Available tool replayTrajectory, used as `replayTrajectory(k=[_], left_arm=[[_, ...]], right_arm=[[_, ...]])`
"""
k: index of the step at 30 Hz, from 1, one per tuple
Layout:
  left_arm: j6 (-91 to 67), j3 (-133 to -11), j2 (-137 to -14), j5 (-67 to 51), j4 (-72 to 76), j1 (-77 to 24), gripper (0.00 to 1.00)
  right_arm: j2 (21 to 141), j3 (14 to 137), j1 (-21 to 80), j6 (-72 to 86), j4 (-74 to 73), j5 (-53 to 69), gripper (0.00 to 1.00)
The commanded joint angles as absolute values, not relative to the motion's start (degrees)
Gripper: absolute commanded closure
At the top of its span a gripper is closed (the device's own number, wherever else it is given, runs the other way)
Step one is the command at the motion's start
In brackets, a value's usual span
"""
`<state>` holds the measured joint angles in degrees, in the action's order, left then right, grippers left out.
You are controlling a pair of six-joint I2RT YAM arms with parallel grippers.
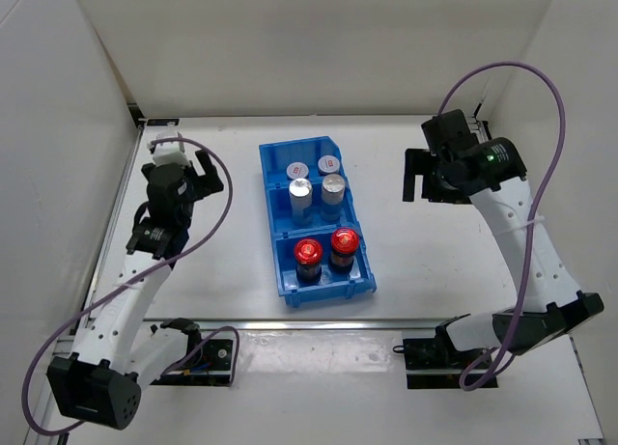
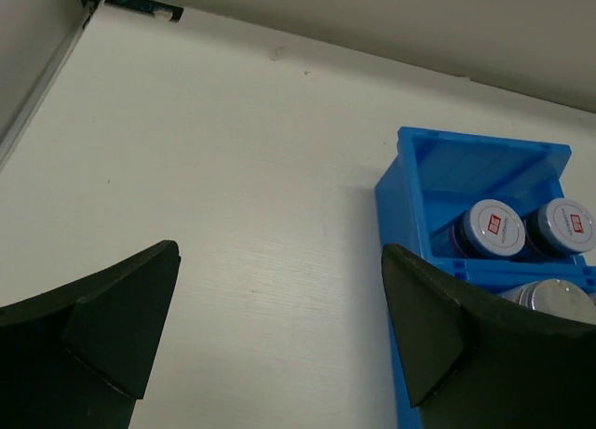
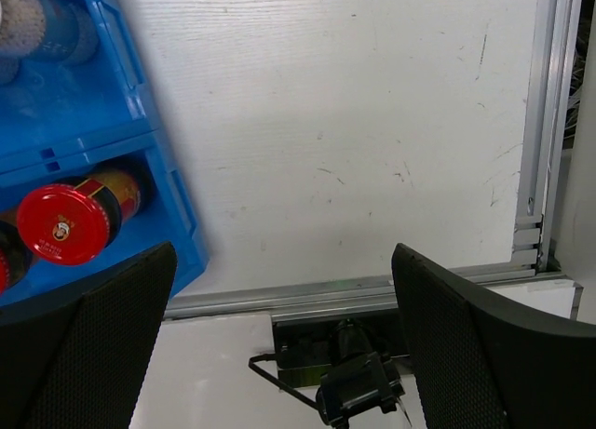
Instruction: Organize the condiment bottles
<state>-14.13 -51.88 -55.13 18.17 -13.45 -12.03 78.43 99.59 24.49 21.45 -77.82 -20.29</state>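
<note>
Top external view: six condiment bottles [image 1: 333, 186] stand upright, long axes vertical and caps up, in the blue bin [image 1: 335, 292] at mid-frame. The white pair [image 1: 297, 169] is uppermost, the silver-capped pair [image 1: 300, 189] in the middle, the red-capped pair [image 1: 308, 253] lowest. Left claw [image 1: 206, 175] and right claw [image 1: 412, 178] hang spread and empty above the tabletop [image 1: 435, 262].

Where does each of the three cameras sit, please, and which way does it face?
Top external: above and behind, looking down on the table; left arm and right arm flank the blue bin.
Left wrist: on the left arm, facing the far wall; open jaws below, grey-lidded bottles right.
Right wrist: on the right arm, facing the near edge; open jaws below, red-capped bottle left.
Shared: every view shows the bin.
</note>
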Motion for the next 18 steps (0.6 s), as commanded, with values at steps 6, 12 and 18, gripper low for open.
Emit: replayTrajectory(k=[6,12,18], left_arm=[[-18.0,-52.9,-53.9,22.9,-9.5,-8.0,0.00],[-37.1,-45.4,-47.0,39.0,-10.6,-8.0,0.00],[-21.6,-32.1,-47.2,30.9,4.0,-6.9,0.00]], right_arm=[[74.8,97.6,24.3,21.5,-88.4,-18.0,0.01],[74.1,96.5,24.3,22.1,-88.4,-20.1,0.01],[71.8,93.3,24.3,22.1,-88.4,-18.8,0.01]])
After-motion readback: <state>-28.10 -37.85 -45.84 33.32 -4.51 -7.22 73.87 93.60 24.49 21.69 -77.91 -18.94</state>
